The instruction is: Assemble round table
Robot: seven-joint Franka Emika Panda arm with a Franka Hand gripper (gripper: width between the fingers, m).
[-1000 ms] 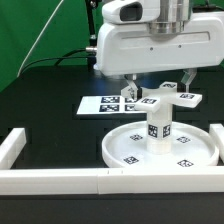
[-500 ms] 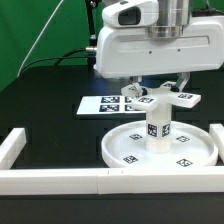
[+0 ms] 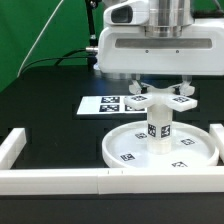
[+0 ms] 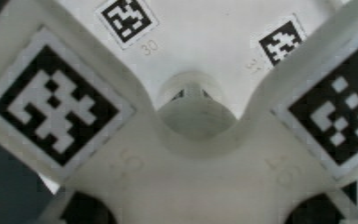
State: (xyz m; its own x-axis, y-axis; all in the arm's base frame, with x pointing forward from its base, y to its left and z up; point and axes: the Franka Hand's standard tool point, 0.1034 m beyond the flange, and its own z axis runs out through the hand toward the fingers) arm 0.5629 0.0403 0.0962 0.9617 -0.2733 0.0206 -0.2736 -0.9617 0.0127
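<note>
Now I am seeing the end effector (image 3: 160, 92), wide a second ago, closing onto the cross-shaped base (image 3: 161, 98) above the leg (image 3: 159, 128); the leg is standing upright on the round disc (image 3: 125, 150) on the worktop (image 3: 45, 110); seating the base is coming next, I judge.

Black table (image 3: 45, 95), round disc (image 3: 130, 148), marker board (image 3: 100, 104), white border rail (image 3: 50, 178)

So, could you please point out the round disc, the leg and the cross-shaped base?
Round disc (image 3: 128, 152), exterior view, flat top near a tag.
Leg (image 3: 159, 132), exterior view, tagged side of the upright cylinder.
Cross-shaped base (image 3: 160, 100), exterior view, centre of the cross above the leg.
</note>
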